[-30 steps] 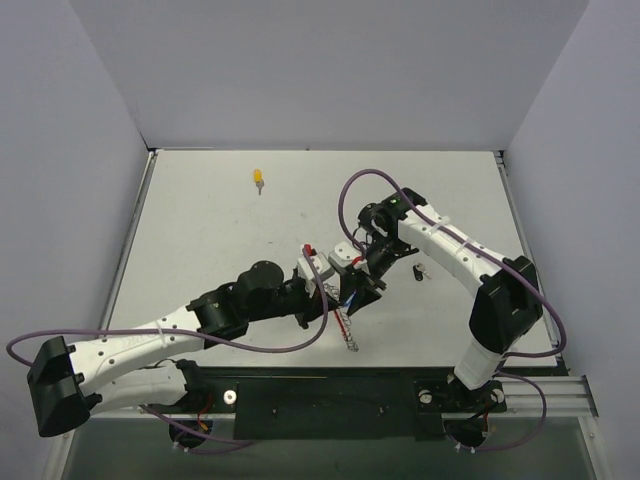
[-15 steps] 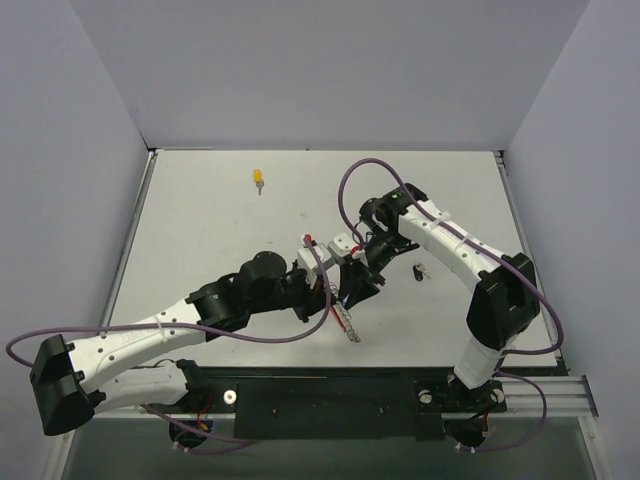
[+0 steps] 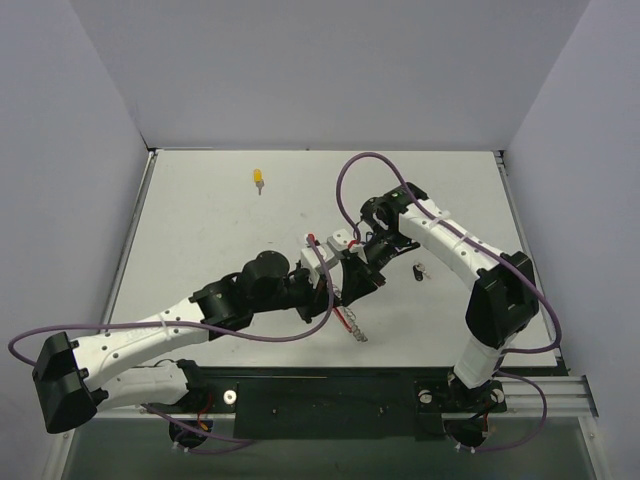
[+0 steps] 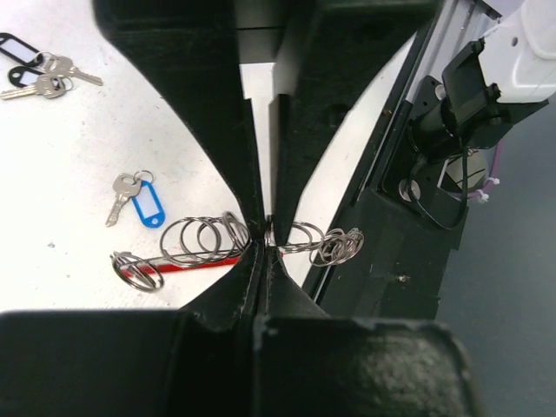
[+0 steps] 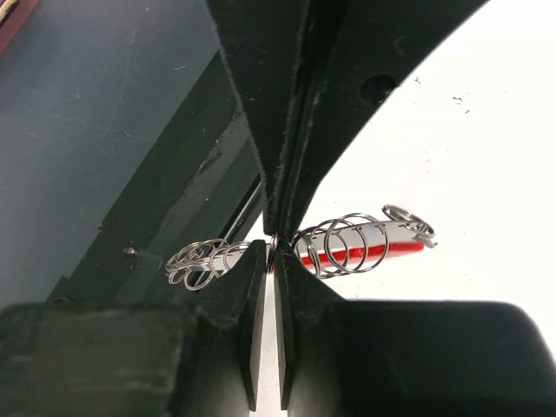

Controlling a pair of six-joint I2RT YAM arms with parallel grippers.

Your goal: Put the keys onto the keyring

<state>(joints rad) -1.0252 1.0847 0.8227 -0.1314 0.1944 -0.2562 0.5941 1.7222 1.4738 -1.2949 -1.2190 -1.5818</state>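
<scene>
The keyring [image 3: 349, 322] is a red strip strung with silver rings, and it hangs between my two grippers well above the table. In the left wrist view my left gripper [image 4: 268, 231] is shut on the keyring [image 4: 187, 262] among its rings. My right gripper [image 5: 274, 240] is shut on one ring of the keyring [image 5: 369, 252]. In the top view the left gripper [image 3: 330, 297] and right gripper [image 3: 353, 289] meet tip to tip. Of the keys, a blue-tagged key [image 4: 139, 200] lies on the table under the ring. Black-tagged keys [image 3: 420, 270] lie to the right and a yellow-tagged key [image 3: 258, 178] far back left.
The black-tagged keys [image 4: 35, 74] also show at the top left of the left wrist view. The black front rail with the arm bases [image 3: 330, 400] runs along the near edge, close below the hanging rings. Grey walls enclose the white table [image 3: 200, 240].
My right gripper has closed its jaws onto a ring of the keyring. Both grippers and the keyring have shifted slightly, with the dangling end a little higher.
</scene>
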